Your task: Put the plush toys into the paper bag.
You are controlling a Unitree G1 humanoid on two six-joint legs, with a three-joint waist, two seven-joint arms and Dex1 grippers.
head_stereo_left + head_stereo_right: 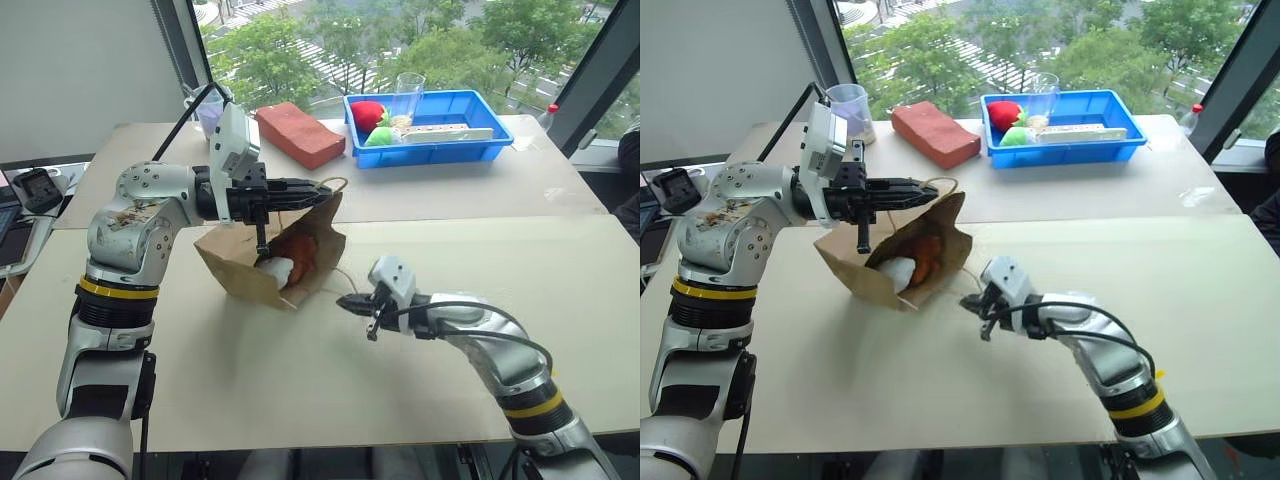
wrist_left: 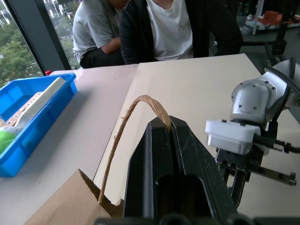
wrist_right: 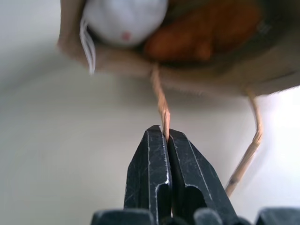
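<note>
Right wrist view: plush toys (image 3: 159,26) seemingly inside paper bag (image 1: 235,262).

Silver-grey metal arms with rounded, screw-dotted joints carry yellow-and-black bands, thin black cables and white box-shaped wrist modules, the left gripper (image 1: 318,189) and right gripper (image 1: 345,301) each ending in two tapered, scuffed black fingers.

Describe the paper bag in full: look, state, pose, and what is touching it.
The paper bag is plain brown kraft paper with a serrated top edge and thin twisted cord handles. It lies tipped on the beige table, its mouth open toward the right arm. Inside sit the white plush toy and the reddish-brown plush toy. The left tool is shut on the upper handle, holding that side up. The right tool is shut on the lower handle.
</note>
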